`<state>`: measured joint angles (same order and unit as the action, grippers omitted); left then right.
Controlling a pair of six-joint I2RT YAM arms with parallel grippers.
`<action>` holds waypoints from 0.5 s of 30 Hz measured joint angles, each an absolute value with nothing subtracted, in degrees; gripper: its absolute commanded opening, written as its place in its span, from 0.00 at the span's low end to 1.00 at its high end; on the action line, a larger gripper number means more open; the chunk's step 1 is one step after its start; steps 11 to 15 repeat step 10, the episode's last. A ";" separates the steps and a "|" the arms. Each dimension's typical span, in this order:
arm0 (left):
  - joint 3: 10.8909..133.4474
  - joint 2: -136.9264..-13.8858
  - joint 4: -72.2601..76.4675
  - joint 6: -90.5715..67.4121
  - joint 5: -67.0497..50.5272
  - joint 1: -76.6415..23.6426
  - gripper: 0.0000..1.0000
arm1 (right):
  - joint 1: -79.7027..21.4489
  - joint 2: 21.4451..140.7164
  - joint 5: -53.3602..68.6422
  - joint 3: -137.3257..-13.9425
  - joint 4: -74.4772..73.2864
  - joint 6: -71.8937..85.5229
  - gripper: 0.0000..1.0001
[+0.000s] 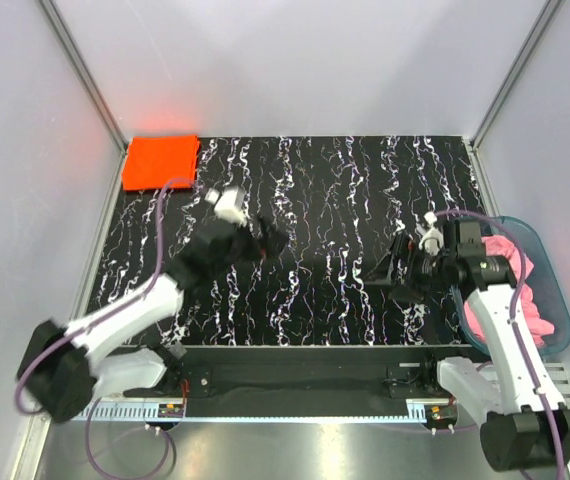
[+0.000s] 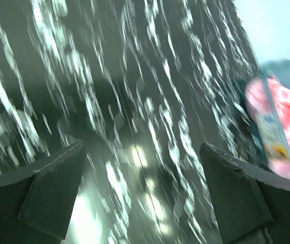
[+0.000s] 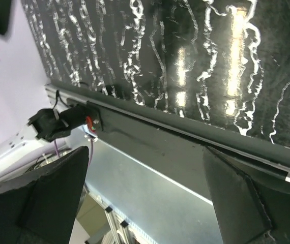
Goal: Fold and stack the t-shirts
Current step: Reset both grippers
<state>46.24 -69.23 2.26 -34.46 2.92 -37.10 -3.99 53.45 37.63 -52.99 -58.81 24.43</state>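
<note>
- Orange-red t-shirt [image 1: 161, 162] is lying folded flat at the far left corner of the table [image 1: 345, 190], probably as the base of the stack
- Pink t-shirt [image 1: 527, 285] is lying bunched in the blue bin [image 1: 548, 250] at the right, awaiting folding
- Left gripper [image 1: 265, 242] is hovering mid-table, fingers spread wide, holding nothing
- Right gripper [image 1: 397, 270] is hanging beside the bin, fingers wide apart and empty, likely readying to fetch the pink t-shirt

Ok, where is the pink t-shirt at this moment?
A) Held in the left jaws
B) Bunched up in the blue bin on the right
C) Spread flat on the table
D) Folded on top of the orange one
B: the pink t-shirt lies crumpled inside the blue bin, while the orange t-shirt sits folded alone at the far left corner of the table.
</note>
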 measured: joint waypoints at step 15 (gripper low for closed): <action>11.97 -29.91 8.10 -58.85 1.80 -43.13 0.99 | -3.99 45.10 39.22 -31.07 -38.59 33.69 1.00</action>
